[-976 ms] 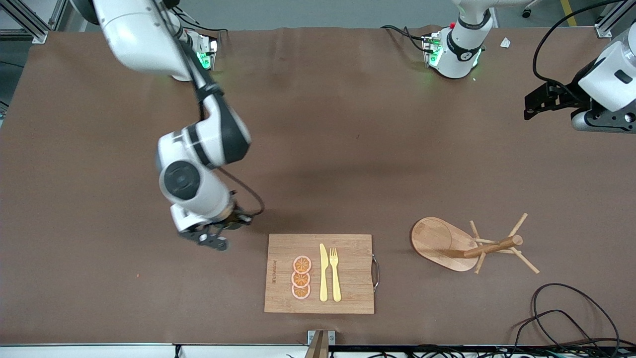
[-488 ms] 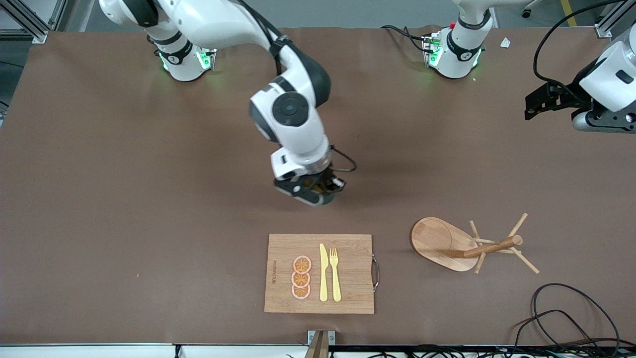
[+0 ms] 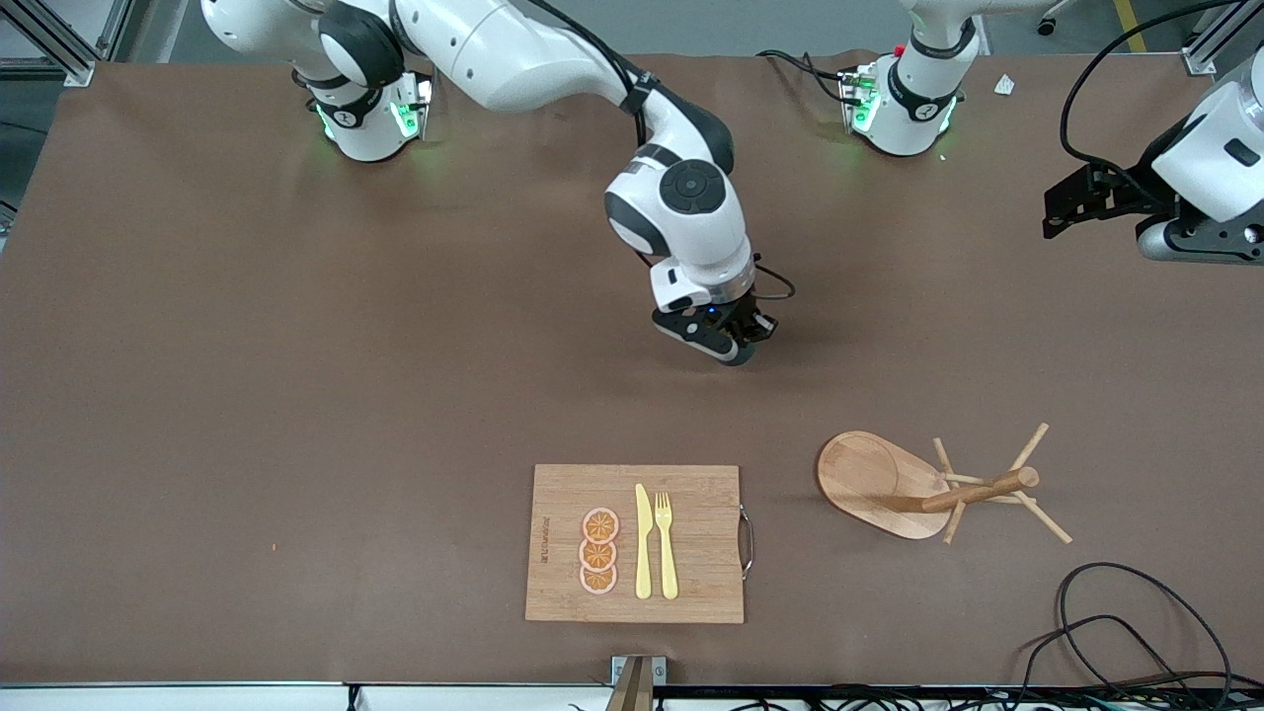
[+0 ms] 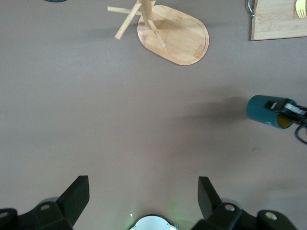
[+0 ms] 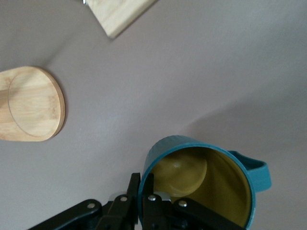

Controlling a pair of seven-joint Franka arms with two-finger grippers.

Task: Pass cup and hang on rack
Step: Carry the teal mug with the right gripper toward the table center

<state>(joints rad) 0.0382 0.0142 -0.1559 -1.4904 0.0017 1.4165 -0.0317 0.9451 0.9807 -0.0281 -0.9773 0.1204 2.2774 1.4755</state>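
My right gripper (image 3: 733, 344) is shut on the rim of the cup (image 5: 206, 182), one finger inside the wall and one outside. The cup is dark teal and smooth with a mustard-yellow inside and a small side handle. It hangs over the bare middle of the table and also shows in the left wrist view (image 4: 266, 111). In the front view the hand hides it. The rack (image 3: 889, 484), a light wooden mug tree with an oval base and thin pegs, stands toward the left arm's end. My left gripper (image 3: 1065, 209) is open and empty and waits high over that end (image 4: 142, 191).
A bamboo cutting board (image 3: 691, 543) with a yellow knife, a yellow fork and three orange slices lies near the front edge, beside the rack. Black cables (image 3: 1116, 632) coil at the front corner of the left arm's end.
My right arm has swung with the cup from beside the cutting board, at the right arm's end, to over the table's middle. The left arm has not moved.
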